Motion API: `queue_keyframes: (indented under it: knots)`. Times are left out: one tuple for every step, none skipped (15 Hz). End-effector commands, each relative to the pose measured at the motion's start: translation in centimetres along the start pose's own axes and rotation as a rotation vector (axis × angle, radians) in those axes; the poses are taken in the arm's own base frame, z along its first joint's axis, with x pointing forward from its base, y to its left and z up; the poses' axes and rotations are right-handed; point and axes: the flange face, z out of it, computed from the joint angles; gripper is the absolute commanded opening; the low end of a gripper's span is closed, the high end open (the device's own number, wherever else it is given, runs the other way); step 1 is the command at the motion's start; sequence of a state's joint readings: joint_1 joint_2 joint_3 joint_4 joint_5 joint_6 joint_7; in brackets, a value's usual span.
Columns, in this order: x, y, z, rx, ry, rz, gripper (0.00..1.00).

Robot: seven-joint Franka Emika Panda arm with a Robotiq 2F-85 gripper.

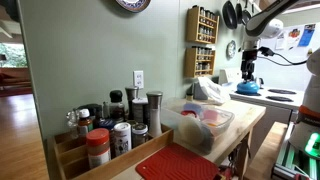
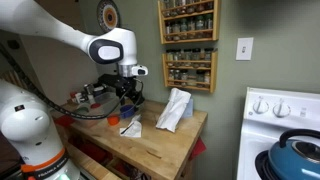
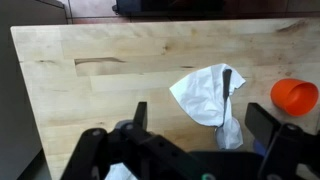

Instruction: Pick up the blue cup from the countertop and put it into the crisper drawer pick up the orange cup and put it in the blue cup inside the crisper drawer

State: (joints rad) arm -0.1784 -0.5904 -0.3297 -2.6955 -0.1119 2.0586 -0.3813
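My gripper (image 3: 200, 118) is open and empty, hanging above the wooden countertop (image 3: 100, 90); it also shows in both exterior views (image 2: 125, 97) (image 1: 250, 68). The orange cup (image 3: 293, 95) stands on the countertop just beyond my right finger, and it shows in an exterior view (image 2: 113, 121). The crisper drawer (image 1: 222, 128) is a clear bin on the near counter, close to the gripper. A dark blue shape (image 1: 190, 113) lies behind it and a red thing inside it. I cannot tell whether the blue shape is the blue cup.
A crumpled white cloth (image 3: 205, 92) lies under the gripper, with another (image 2: 175, 108) beside it. A red ribbed mat (image 1: 180, 162) and spice jars (image 1: 110, 125) are near the bin. A light blue kettle (image 2: 297, 150) sits on the stove. Spice racks (image 2: 188, 45) hang on the wall.
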Motion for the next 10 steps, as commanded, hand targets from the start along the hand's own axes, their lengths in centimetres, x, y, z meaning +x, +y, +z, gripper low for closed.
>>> queue_keyframes:
  knots:
    - [0.0,0.0,0.0,0.000,-0.001,0.000,1.00]
    - [0.0,0.0,0.0,0.000,-0.001,0.000,1.00]
    - [0.0,0.0,0.0,0.000,-0.001,0.000,1.00]
    - [0.0,0.0,0.0,0.000,-0.001,0.000,1.00]
    - [0.0,0.0,0.0,0.000,-0.001,0.000,1.00]
    - [0.0,0.0,0.0,0.000,-0.001,0.000,1.00]
    - [0.0,-0.3,-0.1,0.012,0.005,-0.017,1.00]
    - [0.5,-1.4,0.2,0.022,-0.003,-0.043,1.00]
    - [0.9,-2.7,0.5,0.037,-0.008,-0.068,1.00]
    - [1.4,-4.3,0.9,0.051,-0.018,-0.093,1.00]
